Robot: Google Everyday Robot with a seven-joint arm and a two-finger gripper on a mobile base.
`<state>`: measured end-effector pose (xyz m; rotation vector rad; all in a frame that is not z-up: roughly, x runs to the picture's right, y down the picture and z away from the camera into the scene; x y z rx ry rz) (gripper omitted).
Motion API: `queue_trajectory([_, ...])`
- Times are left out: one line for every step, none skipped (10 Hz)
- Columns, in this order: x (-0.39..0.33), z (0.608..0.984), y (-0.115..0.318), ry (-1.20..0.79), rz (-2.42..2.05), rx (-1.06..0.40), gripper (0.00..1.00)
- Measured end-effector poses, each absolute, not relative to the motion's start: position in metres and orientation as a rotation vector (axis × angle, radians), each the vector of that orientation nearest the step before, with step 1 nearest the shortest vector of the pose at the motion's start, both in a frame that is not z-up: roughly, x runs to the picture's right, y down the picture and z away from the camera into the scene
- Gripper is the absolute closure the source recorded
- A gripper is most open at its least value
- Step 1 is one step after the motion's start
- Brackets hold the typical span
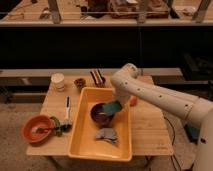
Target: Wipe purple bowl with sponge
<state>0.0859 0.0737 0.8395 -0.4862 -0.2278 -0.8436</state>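
Note:
A dark purple bowl (99,115) sits inside a yellow tub (83,140) on the wooden table. My gripper (117,103) reaches down from the white arm (160,97) and holds a teal sponge (112,107) against the bowl's right rim. The sponge touches the bowl's inside edge. The arm comes in from the right side of the view.
A grey rag (107,135) lies in the tub near its front. An orange bowl (37,129) with a utensil sits at the table's left front, a brush (67,112) beside it. A white cup (58,81), a small brown bowl (79,82) and a striped item (97,76) stand at the back.

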Motion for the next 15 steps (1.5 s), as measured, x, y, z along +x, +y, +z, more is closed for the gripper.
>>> queue_trajectory([0.078,0.848,0.073,-0.231,-0.846,-0.479,1.00])
queue_trajectory([0.070,0.852,0.072,-0.247,-0.841,-0.462,1.00])
queue_trajectory([0.060,0.852,0.069,-0.264,-0.841,-0.441,1.00])
queue_trajectory([0.047,0.851,0.067,-0.286,-0.846,-0.427,1.00])
queue_trajectory([0.030,0.845,0.064,-0.305,-0.866,-0.407,1.00])
queue_trajectory([0.024,0.838,0.060,-0.291,-0.886,-0.395,1.00])
queue_trajectory([0.017,0.831,0.056,-0.273,-0.912,-0.391,1.00])
queue_trajectory([0.007,0.825,0.052,-0.270,-0.936,-0.387,1.00])
queue_trajectory([0.005,0.824,0.057,-0.271,-0.950,-0.397,1.00])
queue_trajectory([0.004,0.824,0.062,-0.278,-0.956,-0.401,1.00])
queue_trajectory([-0.003,0.826,0.071,-0.300,-0.968,-0.404,1.00])
queue_trajectory([-0.007,0.824,0.080,-0.325,-0.971,-0.408,1.00])
queue_trajectory([-0.009,0.822,0.088,-0.347,-0.973,-0.406,1.00])
queue_trajectory([-0.010,0.820,0.094,-0.364,-0.971,-0.405,1.00])
queue_trajectory([-0.011,0.814,0.098,-0.380,-0.969,-0.397,1.00])
